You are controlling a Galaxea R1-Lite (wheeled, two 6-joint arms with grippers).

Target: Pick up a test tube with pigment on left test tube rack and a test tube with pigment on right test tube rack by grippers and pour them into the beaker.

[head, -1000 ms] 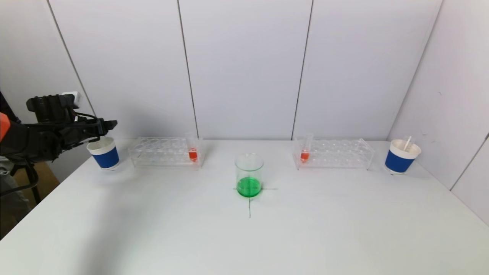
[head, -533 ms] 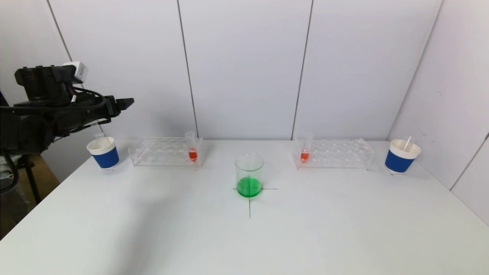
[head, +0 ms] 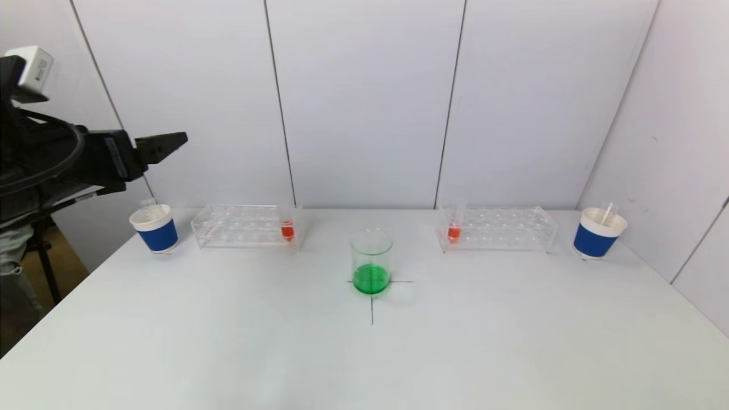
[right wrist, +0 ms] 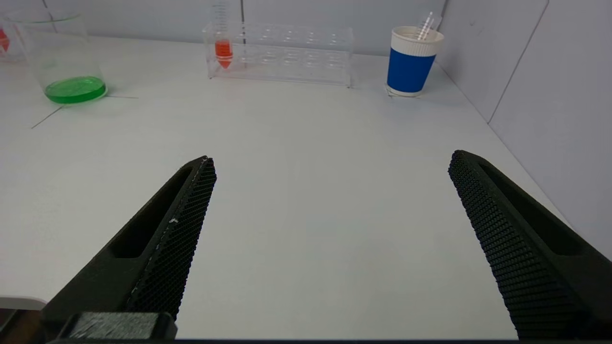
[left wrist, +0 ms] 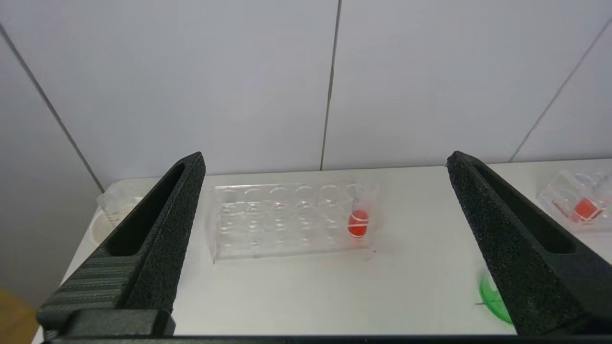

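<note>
Beaker (head: 371, 261) between left rack (head: 246, 226) and right rack (head: 497, 229)

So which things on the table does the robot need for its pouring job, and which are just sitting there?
Needed:
- left rack with its orange tube
- right rack with its orange tube
- beaker holding green liquid

Just sitting there:
- left blue cup
- right blue cup

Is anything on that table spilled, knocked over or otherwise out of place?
Nothing stands out. Both racks sit flat, each holding one upright tube of orange liquid; the beaker stands upright, green liquid inside.
</note>
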